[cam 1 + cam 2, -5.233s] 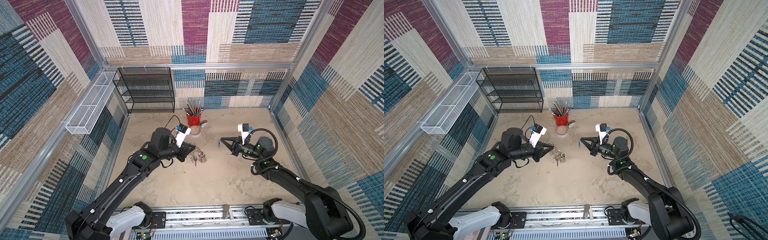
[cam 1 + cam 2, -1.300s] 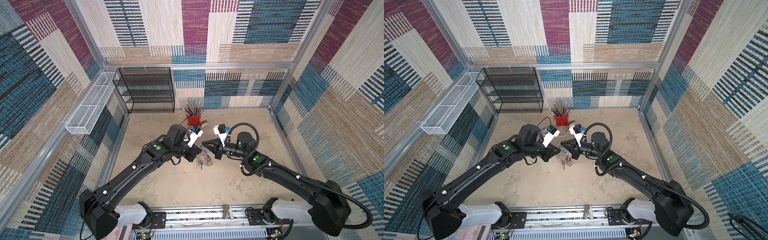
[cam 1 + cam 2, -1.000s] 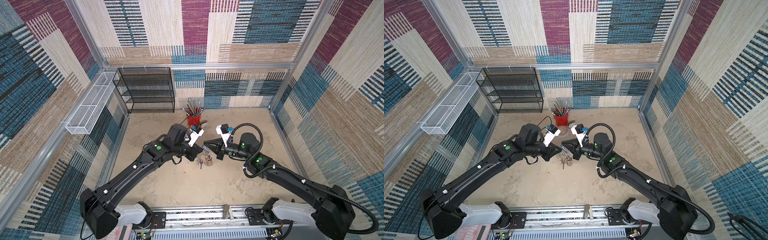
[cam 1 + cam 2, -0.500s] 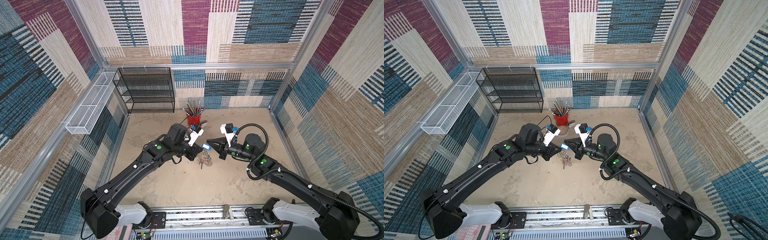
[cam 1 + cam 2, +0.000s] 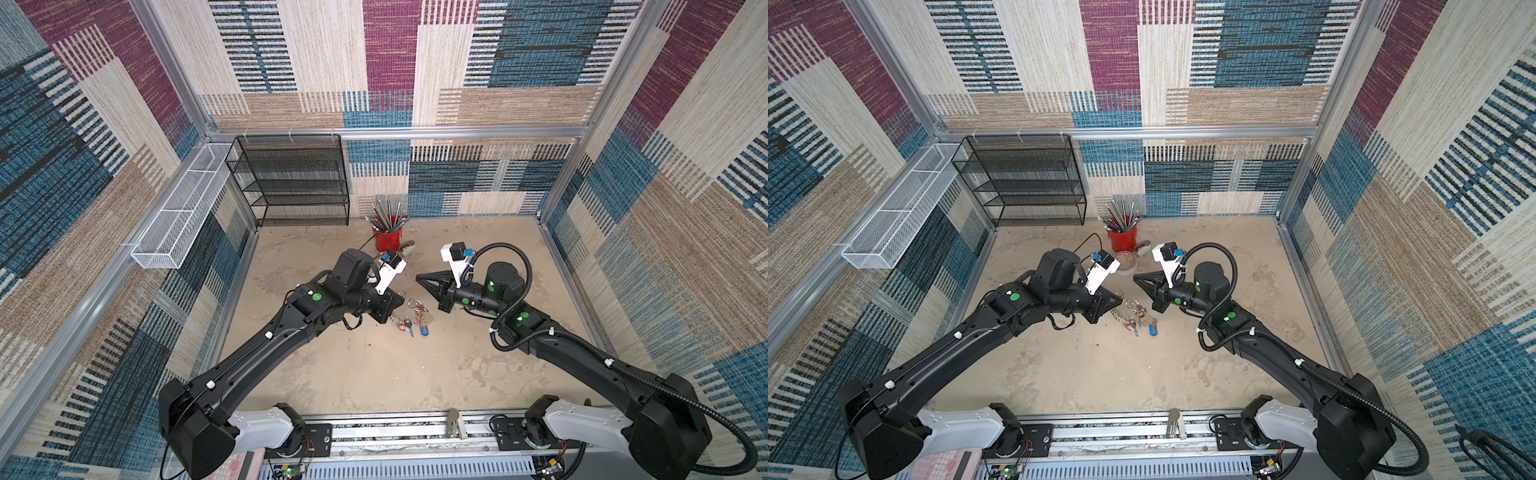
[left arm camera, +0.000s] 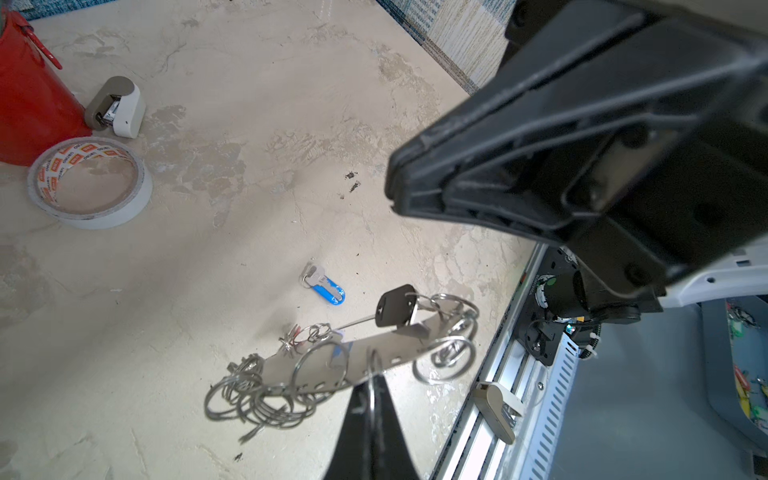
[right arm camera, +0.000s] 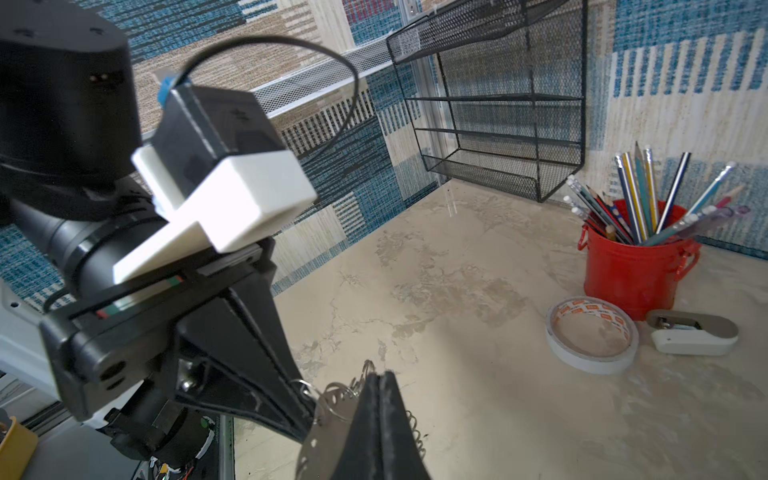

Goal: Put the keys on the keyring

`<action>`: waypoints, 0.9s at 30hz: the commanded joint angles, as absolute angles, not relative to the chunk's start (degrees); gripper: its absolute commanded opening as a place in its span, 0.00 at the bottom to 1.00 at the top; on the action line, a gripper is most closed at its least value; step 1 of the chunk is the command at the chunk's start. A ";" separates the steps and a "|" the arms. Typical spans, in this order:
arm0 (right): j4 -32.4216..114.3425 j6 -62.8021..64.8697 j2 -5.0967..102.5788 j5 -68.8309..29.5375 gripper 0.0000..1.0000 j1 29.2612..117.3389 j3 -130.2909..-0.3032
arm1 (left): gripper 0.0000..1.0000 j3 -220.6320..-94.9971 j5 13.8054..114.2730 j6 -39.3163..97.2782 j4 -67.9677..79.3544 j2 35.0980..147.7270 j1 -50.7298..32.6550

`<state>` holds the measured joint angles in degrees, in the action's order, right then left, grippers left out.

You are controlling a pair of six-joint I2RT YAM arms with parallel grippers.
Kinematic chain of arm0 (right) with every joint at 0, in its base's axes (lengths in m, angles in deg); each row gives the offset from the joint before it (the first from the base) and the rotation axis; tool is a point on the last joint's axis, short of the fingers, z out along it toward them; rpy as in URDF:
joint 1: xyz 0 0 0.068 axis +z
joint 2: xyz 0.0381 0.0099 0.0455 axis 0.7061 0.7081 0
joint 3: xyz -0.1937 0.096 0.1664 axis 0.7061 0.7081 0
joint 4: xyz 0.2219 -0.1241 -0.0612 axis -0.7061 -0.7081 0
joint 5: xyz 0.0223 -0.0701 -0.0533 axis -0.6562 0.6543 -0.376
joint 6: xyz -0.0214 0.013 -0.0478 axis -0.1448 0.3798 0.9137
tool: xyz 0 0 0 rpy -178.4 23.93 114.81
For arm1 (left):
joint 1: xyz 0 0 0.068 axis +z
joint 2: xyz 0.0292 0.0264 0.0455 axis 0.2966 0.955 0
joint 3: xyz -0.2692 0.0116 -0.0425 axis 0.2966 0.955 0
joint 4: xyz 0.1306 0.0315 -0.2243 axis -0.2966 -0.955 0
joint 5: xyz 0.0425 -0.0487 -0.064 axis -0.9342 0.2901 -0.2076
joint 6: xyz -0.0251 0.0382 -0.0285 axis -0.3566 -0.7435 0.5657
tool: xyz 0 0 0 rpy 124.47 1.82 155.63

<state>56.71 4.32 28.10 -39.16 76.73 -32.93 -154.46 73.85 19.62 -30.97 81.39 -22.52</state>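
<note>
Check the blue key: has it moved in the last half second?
Yes. The blue key has dropped away from the red cup, toward the front, and now lies beside the keyring.

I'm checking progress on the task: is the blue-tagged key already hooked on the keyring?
No, the blue-tagged key lies by itself on the table, apart from the keyring.

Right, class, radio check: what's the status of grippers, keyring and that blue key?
Status: left gripper shut on the keyring; right gripper shut, empty. Loose on the table: blue-tagged key, off the keyring. Set apart from it: tape roll, stapler.
</note>
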 commanded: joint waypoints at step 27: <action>37.23 4.17 56.01 -32.97 0.49 74.01 -34.77 | 0.00 -145.67 68.99 17.78 -31.99 69.58 -21.86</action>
